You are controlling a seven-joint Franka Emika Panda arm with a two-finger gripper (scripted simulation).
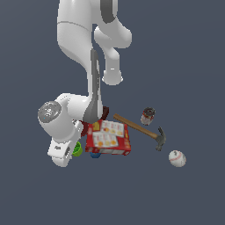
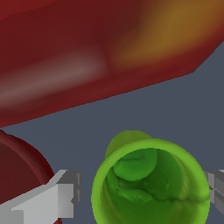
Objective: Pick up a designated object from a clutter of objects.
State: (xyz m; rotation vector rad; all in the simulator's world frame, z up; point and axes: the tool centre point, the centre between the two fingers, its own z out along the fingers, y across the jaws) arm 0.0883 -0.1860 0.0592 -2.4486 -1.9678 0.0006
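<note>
The jaws stand open astride the green cup [image 2: 151, 183], one finger [image 2: 57, 197] each side, not yet gripping, low in the wrist frame. Cracker box [image 2: 87, 48] fills the top, crowding the approach.

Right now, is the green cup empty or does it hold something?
Empty. The wrist view looks straight into the green cup: only its own green inside and bottom show, nothing lies in it.
</note>
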